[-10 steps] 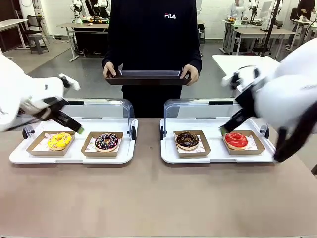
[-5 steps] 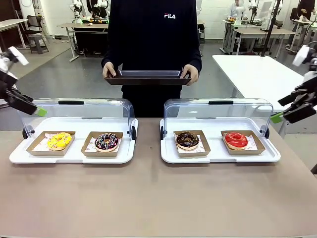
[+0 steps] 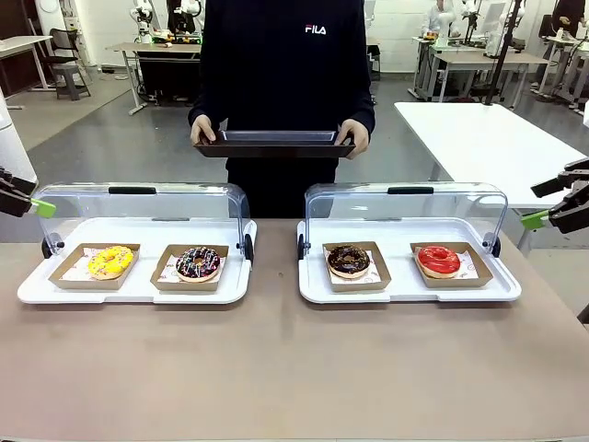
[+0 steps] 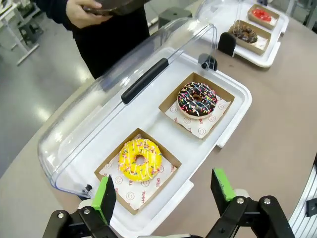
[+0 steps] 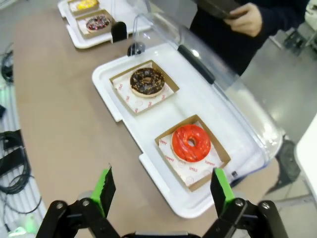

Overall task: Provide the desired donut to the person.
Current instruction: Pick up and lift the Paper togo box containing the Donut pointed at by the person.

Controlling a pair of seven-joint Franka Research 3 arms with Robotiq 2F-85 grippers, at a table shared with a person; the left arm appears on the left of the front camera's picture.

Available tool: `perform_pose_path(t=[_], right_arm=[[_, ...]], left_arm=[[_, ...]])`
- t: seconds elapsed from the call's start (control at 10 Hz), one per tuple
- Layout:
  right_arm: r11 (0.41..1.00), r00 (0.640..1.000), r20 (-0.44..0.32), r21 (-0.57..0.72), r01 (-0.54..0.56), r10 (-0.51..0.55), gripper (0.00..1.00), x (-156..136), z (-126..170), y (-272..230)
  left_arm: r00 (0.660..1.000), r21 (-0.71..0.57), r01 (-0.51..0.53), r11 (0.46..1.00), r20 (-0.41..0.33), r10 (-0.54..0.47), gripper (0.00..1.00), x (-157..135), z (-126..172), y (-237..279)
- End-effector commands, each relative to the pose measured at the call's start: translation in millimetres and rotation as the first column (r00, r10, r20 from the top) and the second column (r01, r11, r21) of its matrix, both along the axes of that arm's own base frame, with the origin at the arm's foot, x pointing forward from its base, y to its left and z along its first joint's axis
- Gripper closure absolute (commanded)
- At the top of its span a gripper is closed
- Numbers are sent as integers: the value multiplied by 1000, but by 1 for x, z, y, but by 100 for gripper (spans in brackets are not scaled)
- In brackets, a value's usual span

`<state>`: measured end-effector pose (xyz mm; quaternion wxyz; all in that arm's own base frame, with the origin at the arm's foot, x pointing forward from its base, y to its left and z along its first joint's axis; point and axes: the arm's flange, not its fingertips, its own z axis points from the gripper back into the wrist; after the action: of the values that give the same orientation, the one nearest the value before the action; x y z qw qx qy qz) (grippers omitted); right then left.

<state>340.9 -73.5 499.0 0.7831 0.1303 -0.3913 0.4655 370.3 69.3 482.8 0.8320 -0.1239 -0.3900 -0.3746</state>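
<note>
Front view, person in black FILA sweatshirt (image 3: 281,64) holding dark rectangular tray (image 3: 274,144), left end effector (image 3: 30,197) released, well apart from person, right end effector (image 3: 541,204) released

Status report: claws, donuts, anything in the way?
Left claw open, empty. Right claw open, empty. Yellow donut, sprinkled donut, chocolate donut, red donut boxed; person holds dark tray. Lids raised, nothing blocking.

The left gripper (image 4: 163,191), green-padded fingers (image 4: 105,197) wide apart, hangs above a white plastic tray (image 4: 237,101) holding a yellow sprinkled donut (image 4: 140,159) and a chocolate sprinkled donut (image 4: 197,99), its clear domed lid (image 4: 99,114) raised.
</note>
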Motion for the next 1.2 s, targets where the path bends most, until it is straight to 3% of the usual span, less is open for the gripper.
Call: perform_pose_path(t=[0.0,0.4,1.0,1.1], right_arm=[[997,998,39,47,-61,59,0,-9,-30,11],[990,985,138,79,-115,103,0,-18,-26,10],[988,984,135,92,-127,114,0,-18,-23,10],[987,989,105,112,-112,101,0,-19,-22,13]], left_arm=[[998,-70,52,996,40,-49,0,-59,-62,-18],[995,-86,60,994,84,-53,0,-62,-53,-21],[996,-85,54,995,75,-48,0,-61,-55,-14],[998,-76,31,997,53,-27,0,-61,-54,-15]])
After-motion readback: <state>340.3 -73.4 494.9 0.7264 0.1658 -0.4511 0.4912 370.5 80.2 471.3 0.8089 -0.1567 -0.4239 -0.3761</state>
